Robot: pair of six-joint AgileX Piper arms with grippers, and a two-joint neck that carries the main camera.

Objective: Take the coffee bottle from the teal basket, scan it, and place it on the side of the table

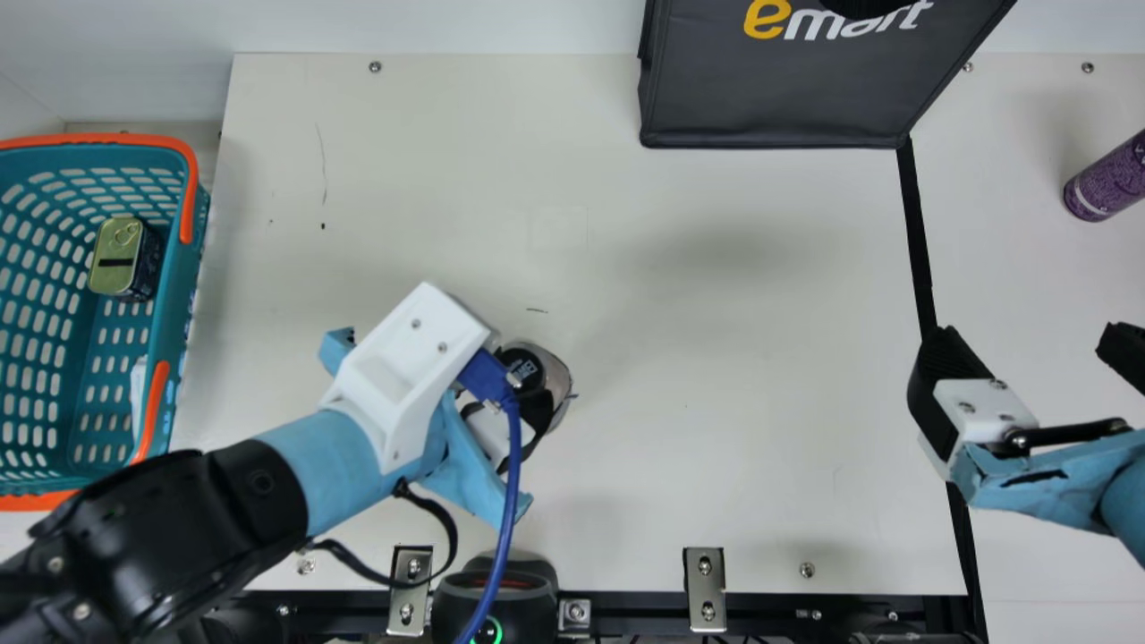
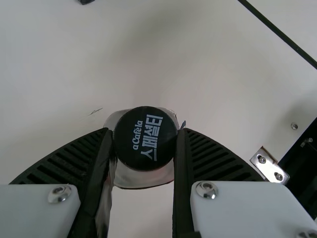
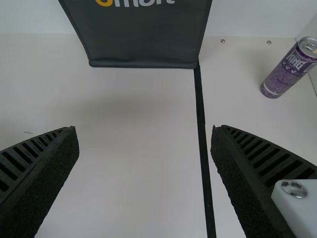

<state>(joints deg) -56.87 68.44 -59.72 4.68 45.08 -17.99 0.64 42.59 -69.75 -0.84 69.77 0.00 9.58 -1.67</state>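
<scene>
Your bottle [image 2: 144, 139] was in your left gripper [image 2: 144, 131], out of the basket [image 1: 173, 322] and over the left-centre part of the table [image 1: 716, 376]. Grip: the two fingers were drawn in against opposite sides of it up by the cap, with no gap seen at the tips. Axis: the cap faced the left wrist camera almost end-on, so you had the long axis running roughly along the fingers, and I judged the bottle near upright. Whether its base touched the table, I could not tell. Key relation: the scanner [image 1: 528, 597] sat at the table's near edge, almost straight below the bottle in the main view and a little to its left. Your next move, as I judged it, was a scan: carry the bottle back toward that edge, then turn or tilt it so the code on its side, not the cap, met the reader. Your left arm was much the nearer to both. Your right gripper [image 1: 1029, 344] was spread wide, nothing between its fingers, well apart by the black tape [image 1: 917, 237], on the side of the purple can [image 1: 1105, 183]. Risk noted: with a hold that high, your bottle could have swung or slipped during the turn.
</scene>
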